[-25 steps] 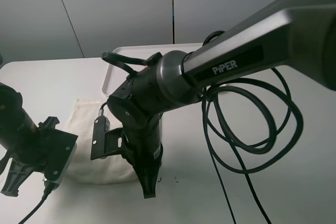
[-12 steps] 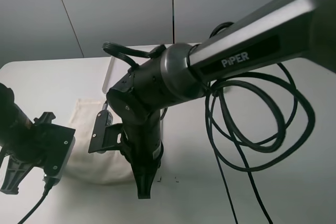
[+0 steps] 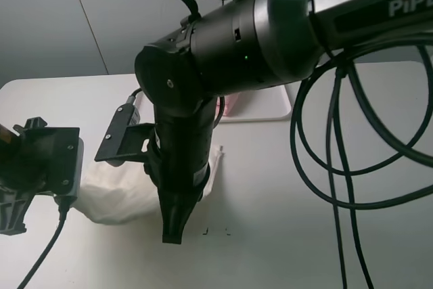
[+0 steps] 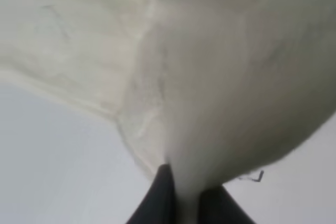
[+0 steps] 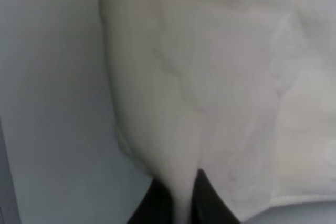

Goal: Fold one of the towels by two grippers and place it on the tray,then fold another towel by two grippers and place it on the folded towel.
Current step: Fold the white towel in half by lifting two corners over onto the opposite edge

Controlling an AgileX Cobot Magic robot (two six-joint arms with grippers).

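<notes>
Since a second ago my right gripper (image 5: 177, 205) has lifted, uncovering the tray (image 3: 269, 109). It and my left gripper (image 4: 184, 205) both pinch the cream-white towel (image 3: 111, 194), lower left; tray and pink towel (image 3: 230, 105) lie up-frame, nearer the right gripper.

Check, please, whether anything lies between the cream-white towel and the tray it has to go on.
Nothing visible does: the table between the cream-white towel and the tray looks bare, though the right arm hides part of that stretch.
</notes>
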